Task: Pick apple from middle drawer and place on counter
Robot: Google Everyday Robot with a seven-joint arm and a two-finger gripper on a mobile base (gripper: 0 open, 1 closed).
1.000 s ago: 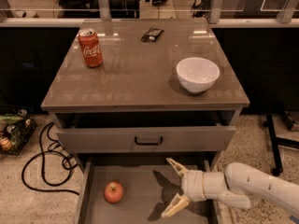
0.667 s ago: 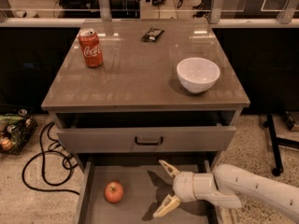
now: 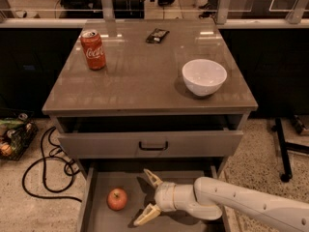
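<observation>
The apple (image 3: 117, 198), small and red-orange, lies on the floor of the open middle drawer (image 3: 99, 220), toward its left side. My gripper (image 3: 146, 199) is inside the drawer just right of the apple, open, with its two pale fingers spread toward it and a short gap between them and the fruit. The white arm reaches in from the lower right. The counter (image 3: 145, 76) is the glossy grey-brown top above the drawers.
On the counter stand a red Coca-Cola can (image 3: 93, 50) at back left, a white bowl (image 3: 204, 76) at right and a dark packet (image 3: 157, 35) at the back. The drawer above has a black handle (image 3: 153, 146). Black cables (image 3: 46, 166) lie on the floor at left.
My gripper has moved left across the drawer toward the apple, staying open. The apple has not moved.
</observation>
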